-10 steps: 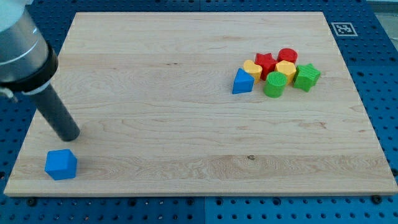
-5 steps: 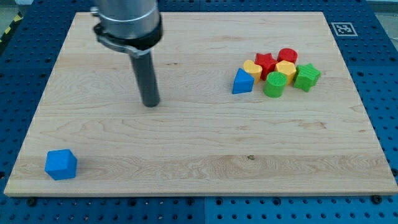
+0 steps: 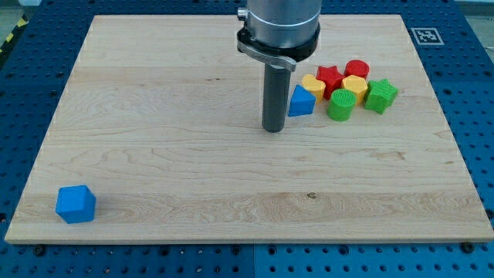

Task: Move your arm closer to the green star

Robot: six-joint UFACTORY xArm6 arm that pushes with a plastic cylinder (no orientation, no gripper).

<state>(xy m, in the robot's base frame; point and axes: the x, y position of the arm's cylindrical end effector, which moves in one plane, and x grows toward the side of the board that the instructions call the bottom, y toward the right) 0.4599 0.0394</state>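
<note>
Blocks: two blue, two red, two yellow, two green.

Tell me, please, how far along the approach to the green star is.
Done: my tip stands just left of the blue triangular block. In hand: closing on the cluster. Left: the green star lies at the cluster's far right, with the green cylinder between.
</note>
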